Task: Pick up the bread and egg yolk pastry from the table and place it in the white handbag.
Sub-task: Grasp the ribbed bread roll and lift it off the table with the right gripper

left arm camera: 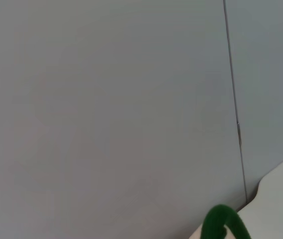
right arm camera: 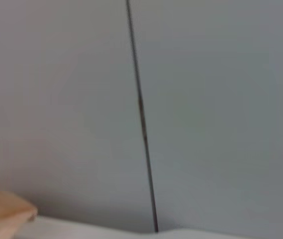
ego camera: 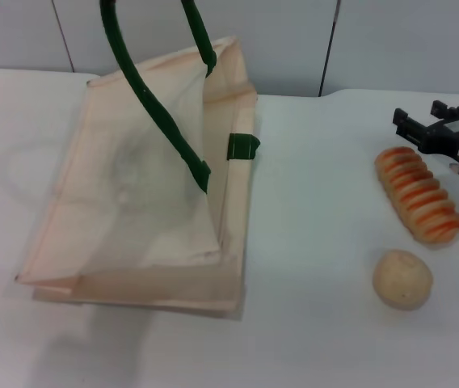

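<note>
The bread [ego camera: 418, 195], a ridged loaf with orange and cream stripes, lies on the table at the right. Just in front of it sits the egg yolk pastry [ego camera: 402, 278], a round tan ball. The white handbag [ego camera: 145, 194] stands open at left-centre, and its two green handles [ego camera: 149, 97] rise out of the top of the head view. One green handle [left arm camera: 222, 225] also shows in the left wrist view. My right gripper [ego camera: 420, 123] hovers just behind the far end of the bread, apart from it. My left gripper is out of view.
A white table [ego camera: 318, 339] carries everything, with a grey panelled wall [ego camera: 391, 40] behind it. A corner of the handbag's fabric [right arm camera: 2, 214] shows in the right wrist view. Bare tabletop lies between the handbag and the two foods.
</note>
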`<state>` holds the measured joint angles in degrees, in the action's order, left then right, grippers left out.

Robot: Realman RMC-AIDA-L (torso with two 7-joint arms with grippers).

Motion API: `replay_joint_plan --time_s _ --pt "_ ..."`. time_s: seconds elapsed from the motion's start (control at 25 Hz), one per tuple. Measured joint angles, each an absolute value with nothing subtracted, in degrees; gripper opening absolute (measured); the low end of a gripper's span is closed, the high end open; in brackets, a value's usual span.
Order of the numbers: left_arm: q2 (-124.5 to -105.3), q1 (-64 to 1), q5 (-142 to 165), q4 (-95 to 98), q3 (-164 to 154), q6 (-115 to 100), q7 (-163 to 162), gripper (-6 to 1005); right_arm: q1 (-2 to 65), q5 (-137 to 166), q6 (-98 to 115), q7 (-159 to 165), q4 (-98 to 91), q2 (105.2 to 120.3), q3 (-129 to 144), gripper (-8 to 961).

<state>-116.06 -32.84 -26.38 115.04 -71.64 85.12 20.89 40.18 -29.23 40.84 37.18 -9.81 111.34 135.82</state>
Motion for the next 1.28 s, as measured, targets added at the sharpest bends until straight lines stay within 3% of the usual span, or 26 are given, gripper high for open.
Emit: replay_joint_plan --time_s 0.12,0.64,0.8,1.16,1.28 --pt "-116.05 -33.07 -25.76 114.95 -71.66 85.49 20.96 113 42.34 -22.24 35.97 43.07 -9.80 110.24 135.86 742" --pt "-115.94 -34.02 -23.40 114.24 -71.97 86.94 20.97 111 47.38 -11.23 32.57 52.46 -5.39 108.52 135.82 742" --pt "-116.05 -34.54 -23.40 113.22 -72.30 86.94 20.95 111 51.30 -10.54 36.69 55.78 3.71 110.36 136.19 743" --pt "-116.10 -35.69 -23.85 112.01 -72.29 86.18 20.92 111 60.04 -13.51 69.89 65.78 37.60 116.19 136.79 744" --pt "-116.10 -36.17 -23.87 111.96 -72.23 86.16 20.91 111 60.72 -11.38 71.40 67.42 40.45 116.46 136.82 744"
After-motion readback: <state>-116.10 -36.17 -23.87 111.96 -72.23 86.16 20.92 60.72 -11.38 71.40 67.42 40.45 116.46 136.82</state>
